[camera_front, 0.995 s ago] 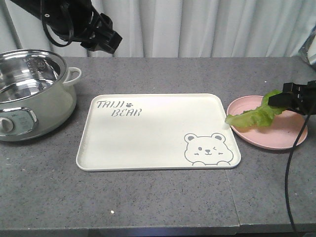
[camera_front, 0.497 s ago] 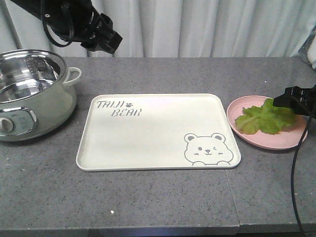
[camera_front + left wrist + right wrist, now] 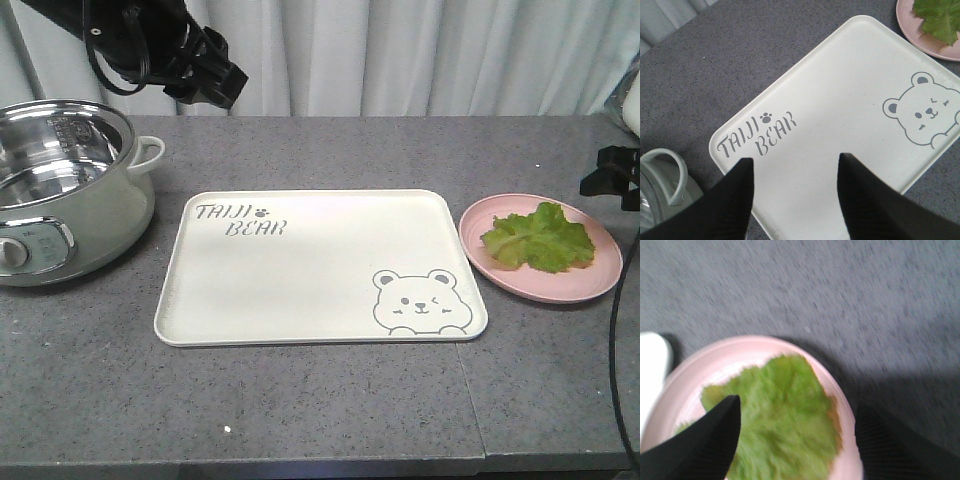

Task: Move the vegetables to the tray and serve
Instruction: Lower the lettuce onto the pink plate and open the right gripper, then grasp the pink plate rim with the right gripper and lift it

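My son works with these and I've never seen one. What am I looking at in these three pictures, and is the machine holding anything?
It is a robot with two arms, each ending in a two-fingered gripper. The wide picture looks from the front across a grey table. The other two come from cameras on the wrists, looking past the black fingers. On the table lie a cream tray with a bear face, a pink plate carrying a lettuce leaf, and a metal-lined pot. The left gripper is open, facing the tray; the right gripper is open beside the plate. Neither holds anything.
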Available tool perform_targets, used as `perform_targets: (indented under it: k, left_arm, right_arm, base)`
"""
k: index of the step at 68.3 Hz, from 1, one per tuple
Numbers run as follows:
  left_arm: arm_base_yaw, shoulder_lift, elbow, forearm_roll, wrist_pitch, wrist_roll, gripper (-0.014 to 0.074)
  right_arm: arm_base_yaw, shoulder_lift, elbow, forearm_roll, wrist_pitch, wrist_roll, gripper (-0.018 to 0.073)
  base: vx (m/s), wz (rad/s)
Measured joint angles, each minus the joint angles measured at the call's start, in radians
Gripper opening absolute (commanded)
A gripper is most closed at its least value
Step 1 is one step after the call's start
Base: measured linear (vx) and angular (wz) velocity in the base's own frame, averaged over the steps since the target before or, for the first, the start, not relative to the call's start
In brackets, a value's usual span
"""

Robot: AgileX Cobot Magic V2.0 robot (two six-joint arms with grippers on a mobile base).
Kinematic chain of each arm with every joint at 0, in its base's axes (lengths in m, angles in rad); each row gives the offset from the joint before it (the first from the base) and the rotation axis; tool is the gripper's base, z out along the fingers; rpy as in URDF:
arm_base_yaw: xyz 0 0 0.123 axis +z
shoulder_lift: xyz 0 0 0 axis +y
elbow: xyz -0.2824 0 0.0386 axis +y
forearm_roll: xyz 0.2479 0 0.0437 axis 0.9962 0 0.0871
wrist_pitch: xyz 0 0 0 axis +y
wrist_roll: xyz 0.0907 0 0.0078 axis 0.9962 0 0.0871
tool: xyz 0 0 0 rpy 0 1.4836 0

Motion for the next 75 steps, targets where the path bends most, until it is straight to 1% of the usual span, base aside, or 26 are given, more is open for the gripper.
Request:
perform_targets:
  k: [6,13,34,51,57,64,75]
  left_arm:
    - [0.000,0.000,0.000,0.000,0.000,0.000,0.0356]
    - [0.000,0.000,0.000,0.000,0.000,0.000,0.0356]
    - [0.000,0.000,0.000,0.000,0.000,0.000,0.0356]
    - [0.000,0.000,0.000,0.000,0.000,0.000,0.0356]
    - [0.000,0.000,0.000,0.000,0.000,0.000,0.0356]
    - [0.000,0.000,0.000,0.000,0.000,0.000,0.0356]
    - [0.000,0.000,0.000,0.000,0.000,0.000,0.0356]
  right_arm:
    - [0.000,0.000,-0.001,-0.103,0.063,0.077,0.0447]
    - [0.000,0.000,-0.001,-0.160,0.096,0.117,0.0435]
    - [0.000,0.001,-0.001,-0.206,0.103,0.168,0.0410]
    - [0.000,0.054,-0.001,-0.220,0.129,0.174,0.0410]
    - [0.000,0.070,-0.001,-0.220,0.132,0.175,0.0397]
    - [0.000,0.081,-0.001,-0.220,0.143,0.175,0.0349]
    - [0.000,0.086,-0.001,-0.220,0.160,0.175,0.0183]
  base:
    - [0.00,0.00]
    - [0.00,0.00]
    - [0.00,0.00]
    - [0.00,0.00]
    - [0.00,0.00]
    - [0.00,0.00]
    - [0.00,0.00]
